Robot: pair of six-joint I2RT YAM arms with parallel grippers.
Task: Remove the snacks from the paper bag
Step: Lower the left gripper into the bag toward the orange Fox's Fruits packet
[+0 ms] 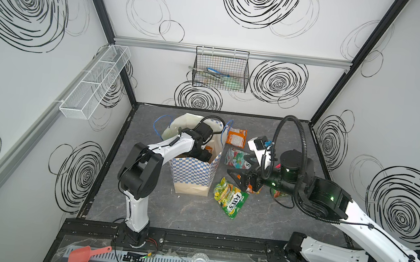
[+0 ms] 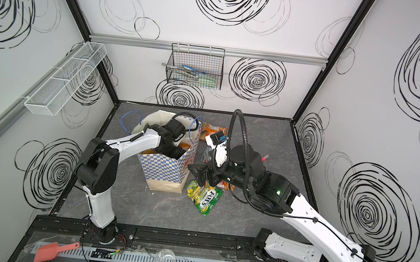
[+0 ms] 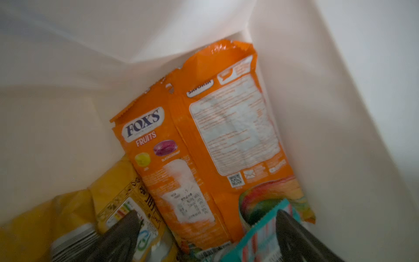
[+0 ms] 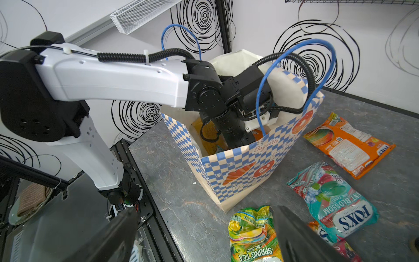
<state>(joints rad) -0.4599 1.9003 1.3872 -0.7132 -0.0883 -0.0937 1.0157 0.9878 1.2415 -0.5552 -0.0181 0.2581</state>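
Across the lower middle of both top views, grey table [image 1: 260,223] [image 2: 233,220]. At its centre, upright and open-mouthed, paper bag [image 1: 193,174] [image 2: 164,170], with blue cord handles raised.

From the left of the frame, down through the bag's mouth, left gripper [image 3: 206,212]: in the left wrist view, with jaws spread wide and clamped on nothing.

Right of the bag, high over the table, right gripper [image 1: 235,179] [image 4: 206,208], likewise with jaws wide apart and empty.

Inside the bag, against its cream wall: orange Fruits packet [image 3: 215,147] lying between the left fingers [image 3: 122,233], with yellow packet [image 3: 102,204] and teal-edged packet [image 3: 260,238] on either side of it.

Out on the table, right of the bag: green packet [image 1: 229,201] [image 4: 251,233] just beside the tan base, teal packet [image 1: 236,157] [image 4: 333,202] higher in the frame, orange packet [image 1: 236,137] [image 4: 349,145] nearest the back wall. Under the right gripper, one more packet, mostly hidden.
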